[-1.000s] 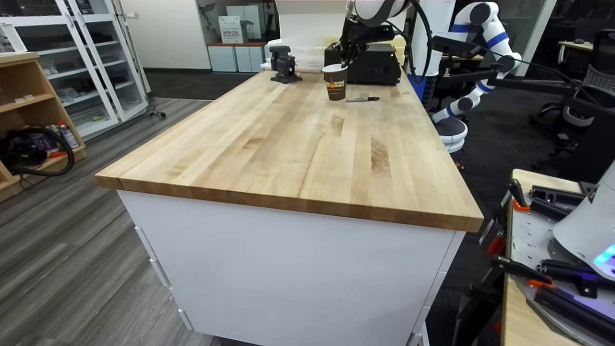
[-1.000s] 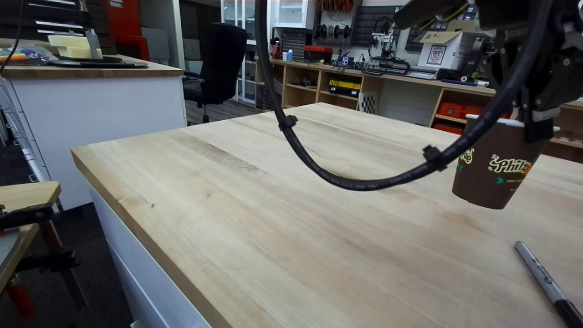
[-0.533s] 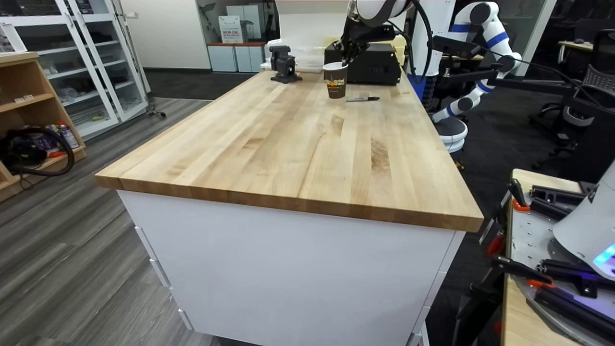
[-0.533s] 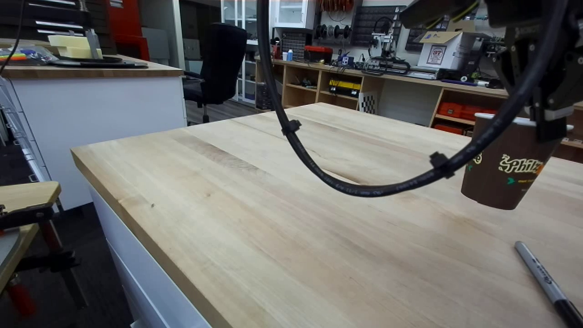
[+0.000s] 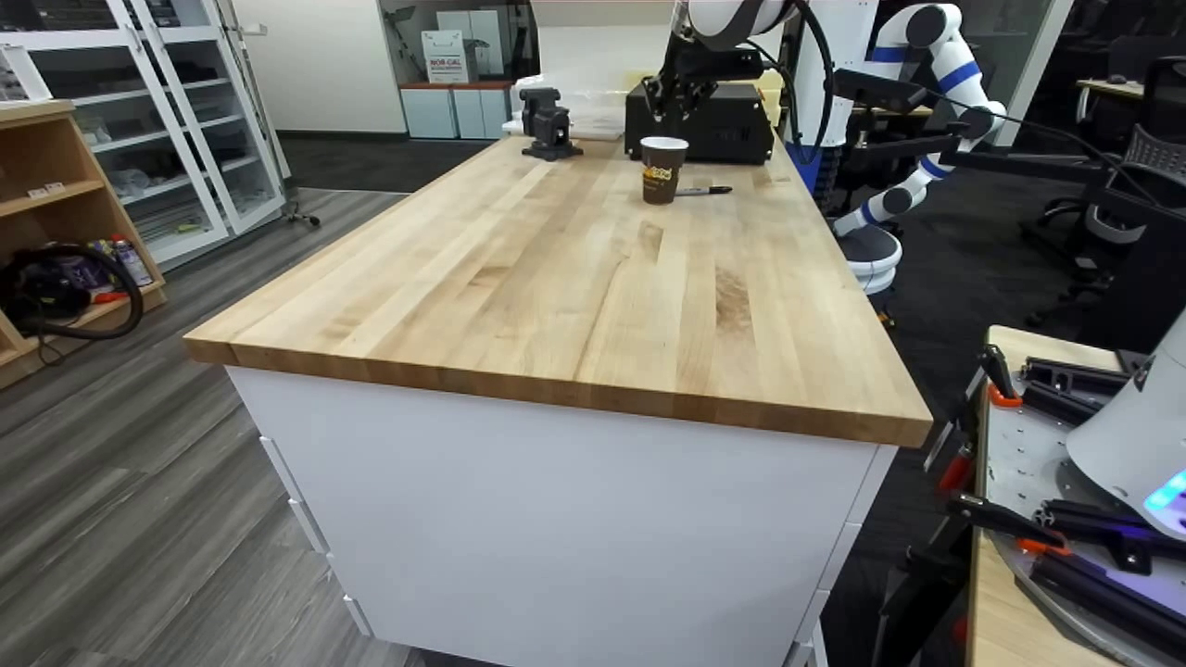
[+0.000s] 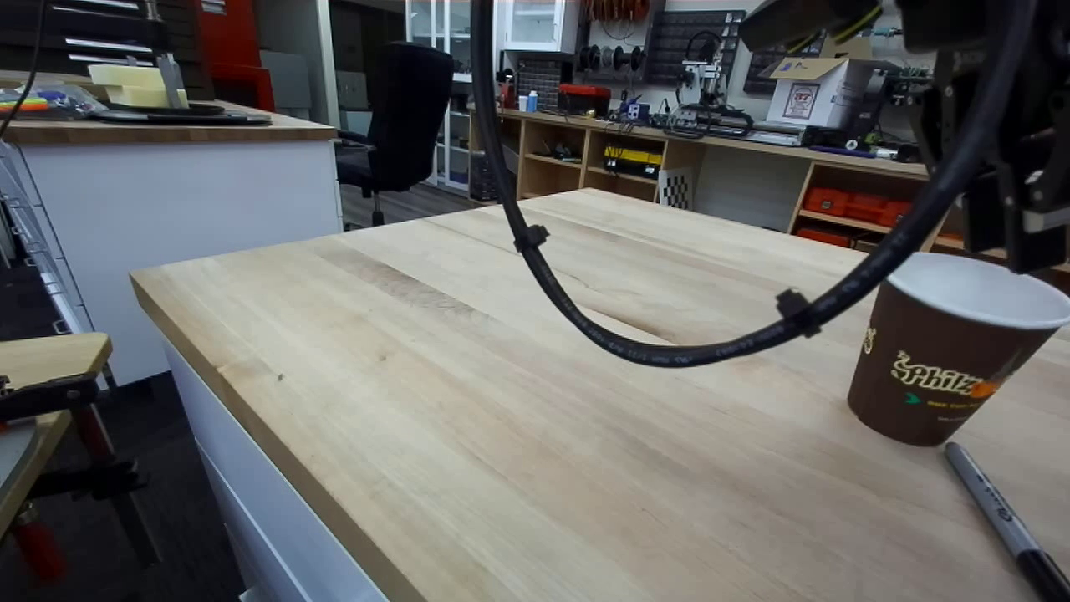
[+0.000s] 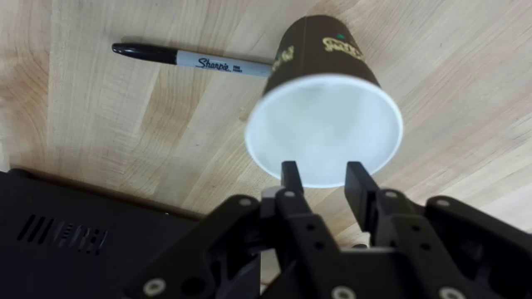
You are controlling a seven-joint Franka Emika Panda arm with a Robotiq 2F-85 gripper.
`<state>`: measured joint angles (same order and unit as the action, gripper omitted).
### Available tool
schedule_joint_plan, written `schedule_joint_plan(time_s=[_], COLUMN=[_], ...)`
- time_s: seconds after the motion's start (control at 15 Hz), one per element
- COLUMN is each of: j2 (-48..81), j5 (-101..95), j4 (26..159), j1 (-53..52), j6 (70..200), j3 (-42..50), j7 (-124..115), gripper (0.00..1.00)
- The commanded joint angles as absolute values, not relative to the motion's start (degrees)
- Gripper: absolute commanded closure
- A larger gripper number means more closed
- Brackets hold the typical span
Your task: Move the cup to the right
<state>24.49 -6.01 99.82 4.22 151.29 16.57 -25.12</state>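
The gripper (image 7: 322,170) was poised just above the cup (image 6: 953,351), at six o'clock from it in the wrist view. Half a second earlier the cup had been held aloft by its rim; here the hold had been given up, and in both exterior views the brown, white-rimmed body was found lower, apparently set down, though whether the base was seated flat could not be told. The fingers (image 7: 359,182) were spread, with a plain gap left between them and nothing pinched. From this the carrying step was judged finished and the task nearly complete, only a withdrawal being called for, during which the presumably light cup could be tipped. Whose right was meant could not be established. The wooden-topped table (image 5: 556,278) was seen in an exterior view with the cup at one o'clock from its middle. About that middle were arranged a glass-doored cabinet (image 5: 157,102) at ten o'clock, an open shelf unit (image 5: 37,153) at nine and a second robot arm (image 5: 964,74), white with blue bands, at two; and, on the surface, a black box (image 5: 727,130) at one, behind the cup, and a vise (image 5: 548,130) at twelve. In the wrist view a marker (image 7: 191,59) was laid at ten o'clock from the cup, its nearer end hidden behind it; contact could not be discerned.
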Motion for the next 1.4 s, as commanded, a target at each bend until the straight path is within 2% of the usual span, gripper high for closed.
schedule_joint_plan(time_s=[0.0, 0.2, 0.33, 0.4, 0.87, 1.33], j2=[23.91, 23.24, 21.92, 21.16, 14.07, 9.6], j5=[-4.6, -4.05, -3.95, -3.99, -1.09, -5.23], j4=[100.43, 100.98, 101.98, 102.55, 107.7, 110.51], j1=[4.84, 4.71, 4.31, 4.08, 3.77, 2.87], j6=[152.64, 152.58, 151.66, 151.16, 140.86, 128.27], j3=[16.07, 15.76, 14.94, 14.36, 6.6, 6.38], j7=[-24.76, -24.45, -23.38, -22.65, -11.66, -13.36], gripper=[0.35, 0.15, 0.03, 0.01, 0.0, 0.0])
